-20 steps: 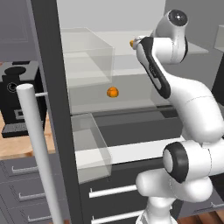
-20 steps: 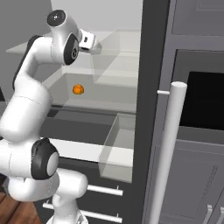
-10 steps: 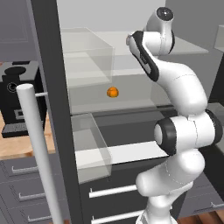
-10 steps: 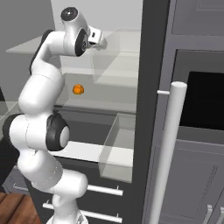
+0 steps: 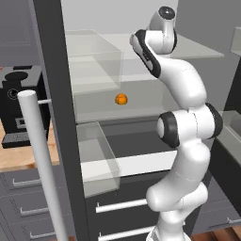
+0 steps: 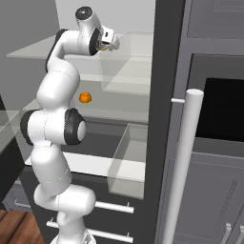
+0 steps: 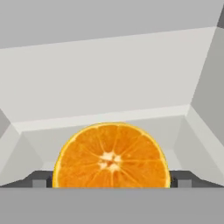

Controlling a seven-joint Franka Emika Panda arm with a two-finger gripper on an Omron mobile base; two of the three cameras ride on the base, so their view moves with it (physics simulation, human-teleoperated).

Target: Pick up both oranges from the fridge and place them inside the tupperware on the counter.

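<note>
jaws closed on an orange: in the hand view the held orange (image 7: 111,156) sits between the two dark fingertips (image 7: 38,180), one at its 9 o'clock and one at its 3 o'clock, both touching its sides. its cut-pattern face is turned to the camera. gripper (image 6: 107,46) is seen in the right base view at the upper shelf level of the fridge (image 6: 167,57), with a sliver of orange colour showing at its tip. in the left base view the hand itself is hidden behind the upper arm links.

second orange (image 5: 121,99) rests on a lower glass shelf (image 5: 141,101) inside the fridge, at about 7 o'clock from the arm's top joint in the left base view; in the right base view the same fruit (image 6: 85,97) lies at 7 o'clock from the gripper, well apart from it and partly beside the white arm.

fridge door stands open; its long light-grey handle (image 5: 42,164) runs upright in the foreground of both base views. a clear bin (image 5: 96,157) projects from the fridge below the second orange. behind the held orange the hand view shows pale interior walls.

counter (image 5: 16,157) is visible at 9 o'clock in the left base view, with a black coffee machine (image 5: 21,110) standing on it.
</note>
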